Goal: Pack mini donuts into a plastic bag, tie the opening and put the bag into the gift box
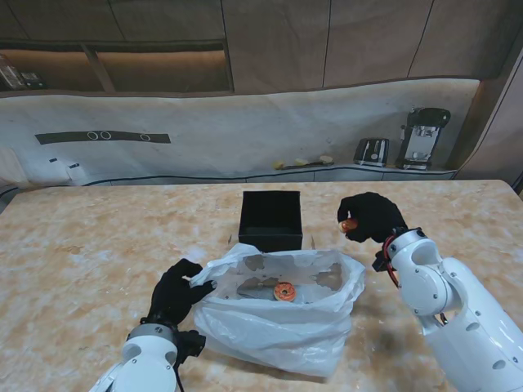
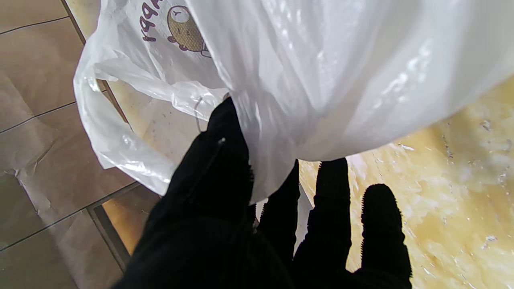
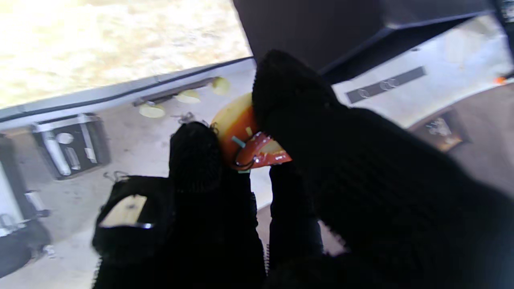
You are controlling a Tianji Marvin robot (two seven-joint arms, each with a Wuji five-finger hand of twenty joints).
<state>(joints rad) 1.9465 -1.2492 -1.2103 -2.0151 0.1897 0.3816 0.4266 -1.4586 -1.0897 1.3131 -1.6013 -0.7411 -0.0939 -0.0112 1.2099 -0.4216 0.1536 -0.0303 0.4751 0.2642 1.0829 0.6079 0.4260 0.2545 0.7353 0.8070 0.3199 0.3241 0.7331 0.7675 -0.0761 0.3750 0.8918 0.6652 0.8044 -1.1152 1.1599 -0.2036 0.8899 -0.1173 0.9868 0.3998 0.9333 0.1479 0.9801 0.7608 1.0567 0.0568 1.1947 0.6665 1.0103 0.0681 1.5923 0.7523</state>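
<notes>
Our left hand (image 1: pixel 176 292) pinches the plastic bag's (image 1: pixel 282 322) rim so its mouth gapes.
We pinch a mini donut (image 1: pixel 349 224) in our right hand (image 1: pixel 372 216), raised beside the gift box (image 1: pixel 271 219).

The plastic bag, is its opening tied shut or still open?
Open. The plastic bag gapes wide, one mini donut visible inside; the left hand holds its rim.

White translucent plastic bag (image 1: pixel 282 314) with a brown cartoon print; orange, red-glazed mini donut (image 1: pixel 284 291); black gift box (image 1: pixel 271 219); black-gloved left robot hand (image 1: pixel 175 294); beige marbled surface (image 1: pixel 98 245).
</notes>
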